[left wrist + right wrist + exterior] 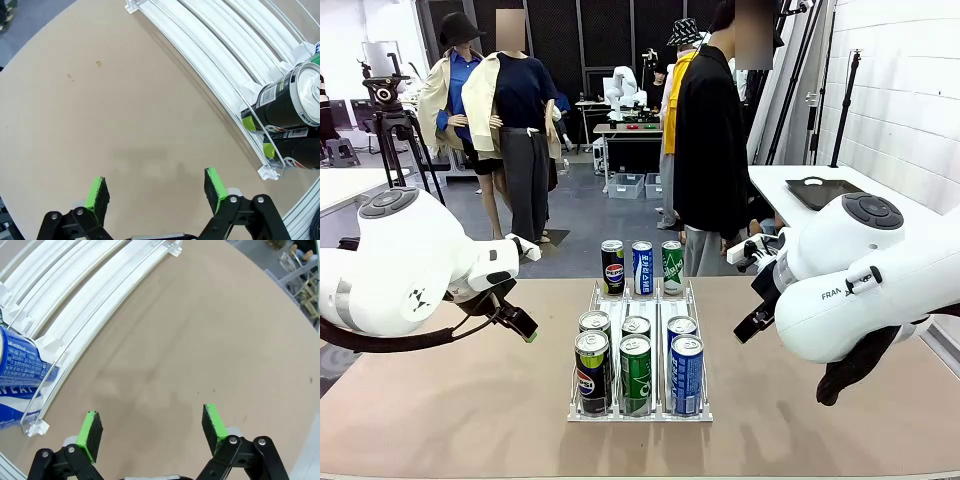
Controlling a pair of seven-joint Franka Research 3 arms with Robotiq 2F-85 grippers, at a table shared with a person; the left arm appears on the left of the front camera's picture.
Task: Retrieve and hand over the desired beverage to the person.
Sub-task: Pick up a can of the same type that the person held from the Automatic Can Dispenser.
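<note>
Several beverage cans stand in a white three-lane rack (582,415) at mid-table: black (591,372), green (635,374) and blue (686,374) at the front, one more behind each. A black (612,267), a blue (642,267) and a green can (672,267) stand at the rack's far end. The person (710,140) in a black jacket stands beyond the table. My left gripper (523,326) (156,189) hangs open left of the rack, near a black can (295,97). My right gripper (752,322) (152,426) hangs open to the rack's right, near a blue can (20,365). Both are empty.
The tan table (450,410) has bare surface on both sides of the rack. A camera tripod (390,120) stands at the back left. A white side table with a black tray (825,190) sits at the back right.
</note>
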